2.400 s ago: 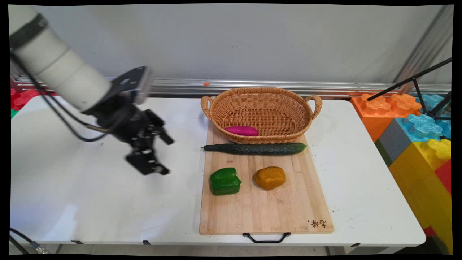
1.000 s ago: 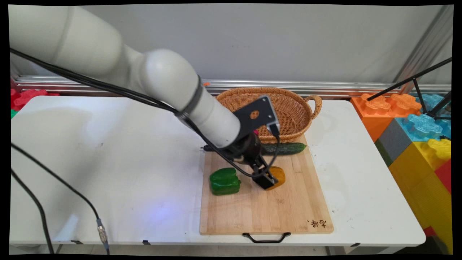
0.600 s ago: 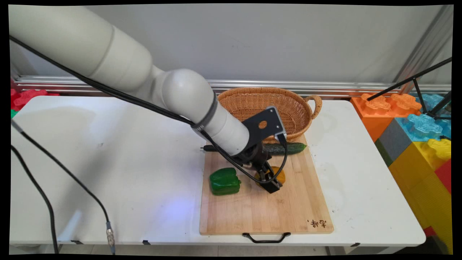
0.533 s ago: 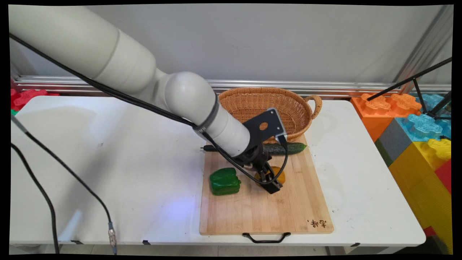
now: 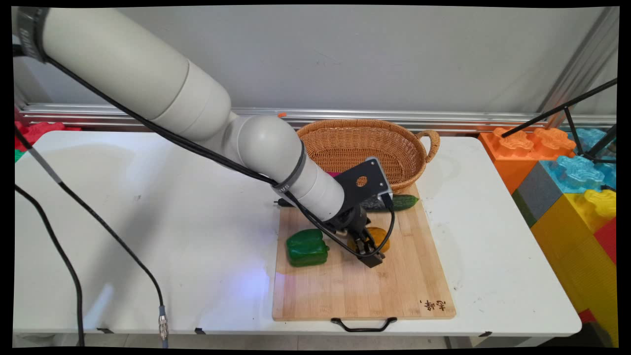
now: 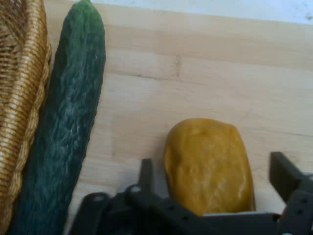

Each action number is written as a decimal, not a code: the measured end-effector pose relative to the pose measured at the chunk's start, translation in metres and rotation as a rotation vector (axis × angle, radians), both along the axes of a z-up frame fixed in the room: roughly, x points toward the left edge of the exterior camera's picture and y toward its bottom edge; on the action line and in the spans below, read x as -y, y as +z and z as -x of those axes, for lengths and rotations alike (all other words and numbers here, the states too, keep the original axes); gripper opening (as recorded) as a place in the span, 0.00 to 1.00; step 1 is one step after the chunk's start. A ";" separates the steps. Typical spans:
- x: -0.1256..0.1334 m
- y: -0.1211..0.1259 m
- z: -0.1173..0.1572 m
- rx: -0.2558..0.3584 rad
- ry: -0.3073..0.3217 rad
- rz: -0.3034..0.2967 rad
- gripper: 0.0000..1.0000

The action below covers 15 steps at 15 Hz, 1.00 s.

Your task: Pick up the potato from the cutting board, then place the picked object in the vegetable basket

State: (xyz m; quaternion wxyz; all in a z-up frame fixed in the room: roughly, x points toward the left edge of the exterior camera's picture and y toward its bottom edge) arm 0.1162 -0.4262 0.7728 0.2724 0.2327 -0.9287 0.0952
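Beside the basket [image 5: 369, 148], the arm hides most of the cucumber [image 5: 406, 201] and nearly all of a pink thing [image 5: 333, 174] inside the basket, too little showing to name.

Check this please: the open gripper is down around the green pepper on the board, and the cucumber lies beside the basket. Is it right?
Not quite. The gripper is open around the yellow potato, not the green pepper, as the hand view shows. The rest holds: the potato lies on the board, and the cucumber lies beside the basket.
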 end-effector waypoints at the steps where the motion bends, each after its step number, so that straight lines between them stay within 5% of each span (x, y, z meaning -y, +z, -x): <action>1: 0.001 -0.002 0.000 0.001 0.003 0.001 0.00; 9: 0.000 0.002 0.003 -0.017 0.022 -0.027 0.00; 15: 0.014 0.061 0.010 -0.080 0.007 0.003 0.00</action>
